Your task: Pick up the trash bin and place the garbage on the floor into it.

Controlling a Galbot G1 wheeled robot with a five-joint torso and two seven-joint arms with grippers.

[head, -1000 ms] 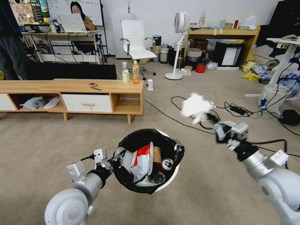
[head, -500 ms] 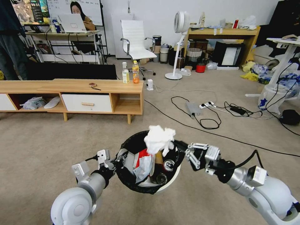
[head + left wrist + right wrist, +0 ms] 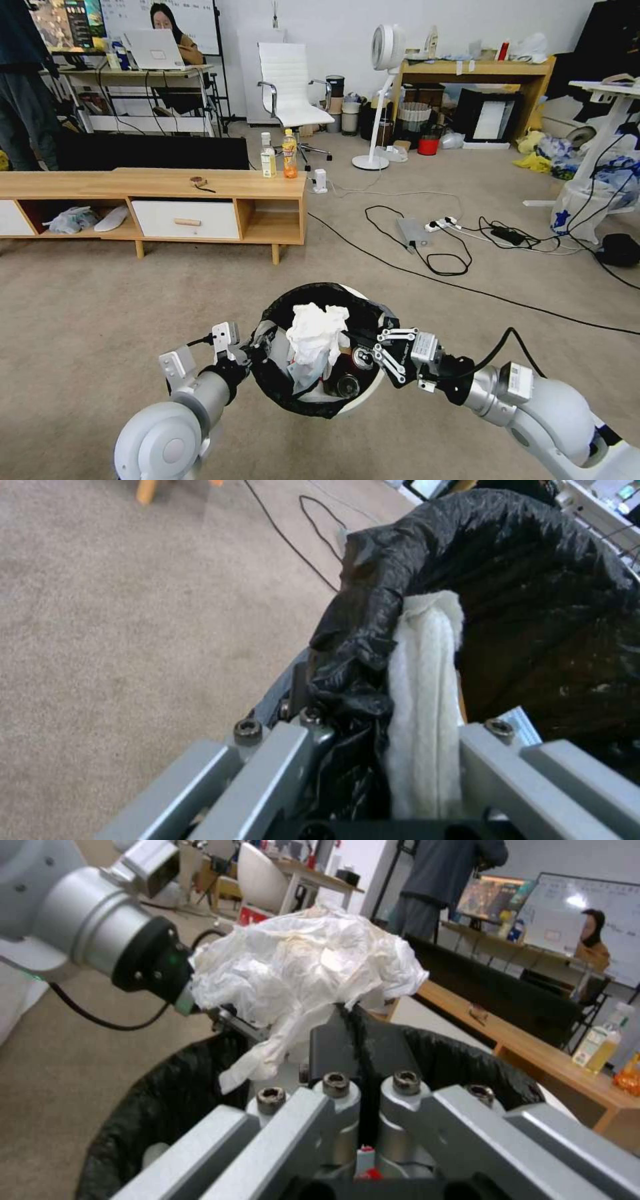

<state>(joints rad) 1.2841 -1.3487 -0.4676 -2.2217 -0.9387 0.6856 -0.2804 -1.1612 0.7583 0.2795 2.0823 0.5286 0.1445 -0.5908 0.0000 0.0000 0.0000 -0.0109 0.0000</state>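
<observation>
Head view: the trash bin (image 3: 360,393), white with a black bag (image 3: 363,313) folded over its rim, hangs above the beige floor (image 3: 100,313), held at its rim by the left gripper (image 3: 257,343). In the left wrist view that gripper (image 3: 380,740) is clamped narrow on the bin's white wall (image 3: 427,690) and the bunched black bag (image 3: 353,630). The right gripper (image 3: 357,333) reaches over the bin's right rim, and a crumpled white tissue (image 3: 313,337) sits at its tip above the litter inside, where a can top (image 3: 363,357) shows. In the right wrist view the fingers (image 3: 363,1040) are close together with the tissue (image 3: 307,965) at their tip, over the bag's dark mouth (image 3: 167,1090); whether they grip it I cannot tell. Black cables (image 3: 427,260) cross the floor beyond the bin, and a low wooden cabinet (image 3: 253,200) stands further back on the left, with two drink bottles (image 3: 280,155) near its right end
</observation>
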